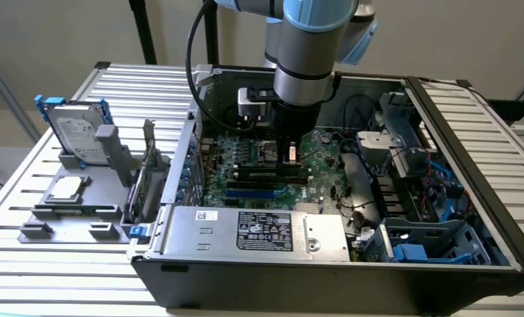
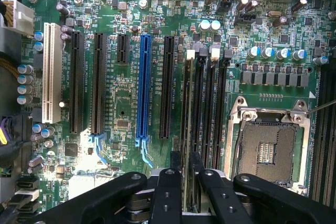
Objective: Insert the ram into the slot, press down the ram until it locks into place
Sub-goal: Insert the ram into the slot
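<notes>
Ram [image 1: 264, 173] appears in the exterior view as a long thin stick running out from under the jaws toward the exterior view's left. It sits low among the black memory slots [image 1: 271, 179] of the motherboard [image 1: 244, 155]. The gripper [image 1: 288, 160] hangs straight down from the arm [image 1: 301, 59] into the uncovered computer case [image 1: 473, 125], with its tips right at the stick. From this side I cannot tell how the jaws stand. A hard drive [image 1: 75, 129] stands outside the case, well apart from the jaws.

In the wrist view the gripper [image 2: 185, 162] has its two black fingers [image 2: 167, 192] close together, pinching the ram [image 2: 187, 108]. The ram is seen edge-on, a thin strip reaching forward from between the jaws. It lines up with the slot [image 2: 190, 55], the first of four parallel ones, marked by a white end clip. Whether it is fully seated I cannot tell. The other three slots and the square CPU socket [image 2: 270, 148] lie outside one finger. The blue slot [image 2: 143, 85] lies outside the other.
</notes>
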You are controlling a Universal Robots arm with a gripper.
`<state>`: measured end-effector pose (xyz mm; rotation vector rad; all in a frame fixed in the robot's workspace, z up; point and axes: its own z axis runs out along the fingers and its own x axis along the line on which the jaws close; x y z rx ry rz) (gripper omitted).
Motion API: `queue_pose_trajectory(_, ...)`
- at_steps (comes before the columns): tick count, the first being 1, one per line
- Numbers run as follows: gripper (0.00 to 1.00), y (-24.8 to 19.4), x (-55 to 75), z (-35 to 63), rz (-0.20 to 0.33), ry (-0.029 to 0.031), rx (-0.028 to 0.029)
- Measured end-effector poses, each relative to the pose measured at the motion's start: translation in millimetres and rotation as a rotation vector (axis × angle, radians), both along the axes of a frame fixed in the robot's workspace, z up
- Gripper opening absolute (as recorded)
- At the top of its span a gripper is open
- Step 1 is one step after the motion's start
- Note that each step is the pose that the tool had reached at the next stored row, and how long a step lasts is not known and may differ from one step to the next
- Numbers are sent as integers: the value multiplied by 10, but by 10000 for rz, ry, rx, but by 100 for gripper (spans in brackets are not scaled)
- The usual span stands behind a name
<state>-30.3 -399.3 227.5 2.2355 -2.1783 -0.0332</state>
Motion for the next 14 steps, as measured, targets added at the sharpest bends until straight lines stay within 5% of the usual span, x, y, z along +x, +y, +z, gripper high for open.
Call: queue_pose_trajectory(14,12,0,0,0,0,0,0)
